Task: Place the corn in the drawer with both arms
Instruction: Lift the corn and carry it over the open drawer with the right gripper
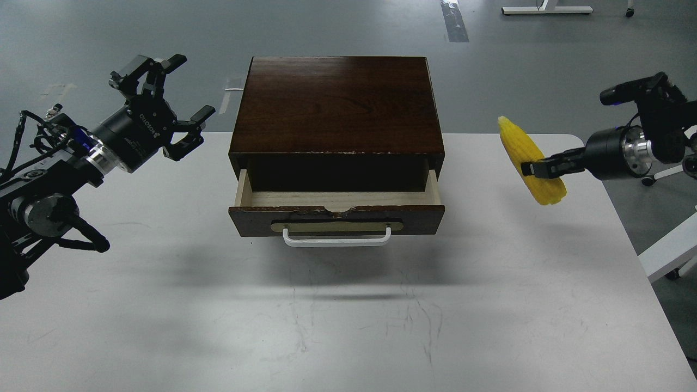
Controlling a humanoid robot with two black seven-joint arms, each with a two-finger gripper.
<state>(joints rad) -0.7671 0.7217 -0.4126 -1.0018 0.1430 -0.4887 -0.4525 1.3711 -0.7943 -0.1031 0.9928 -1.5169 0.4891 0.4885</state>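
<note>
Corn hangs right of the cabinet, pinched mid-cob in the right pincer, the drawer open and waiting, left pincer spread wide and idle, so swing it left, level it, then drop it inside!

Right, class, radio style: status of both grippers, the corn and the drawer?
Left gripper open, empty, left of cabinet. Right gripper shut on corn, held above table. Drawer partly open. Nothing between corn and drawer.
</note>
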